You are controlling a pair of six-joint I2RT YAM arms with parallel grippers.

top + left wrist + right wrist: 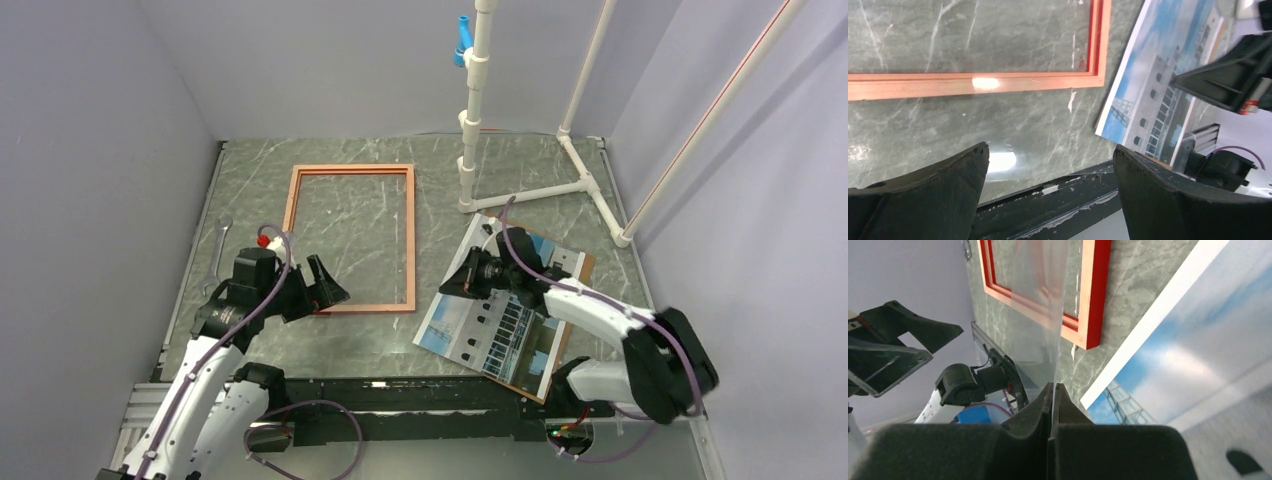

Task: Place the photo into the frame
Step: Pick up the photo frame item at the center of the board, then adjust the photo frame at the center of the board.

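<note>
The frame (410,240) lies flat on the marble table at centre left, orange-brown face up, and the table shows through it. Its corner appears in the left wrist view (973,82) and the right wrist view (1093,290). The photo (500,330), a white building under blue sky, lies face up to the right (1158,90) (1198,340). My right gripper (468,277) hovers over the photo's left edge, shut (1054,386) on a thin clear pane (1043,315) that stands up from its jaws. My left gripper (325,290) is open and holds nothing (1050,150), near the frame's near left corner.
A brown backing board (578,275) lies under the photo, showing along its right edge. A white pipe stand (470,150) rises behind the photo, with legs spreading to the right. A wrench (220,250) lies by the left wall. The table's dark front rail (400,395) runs below.
</note>
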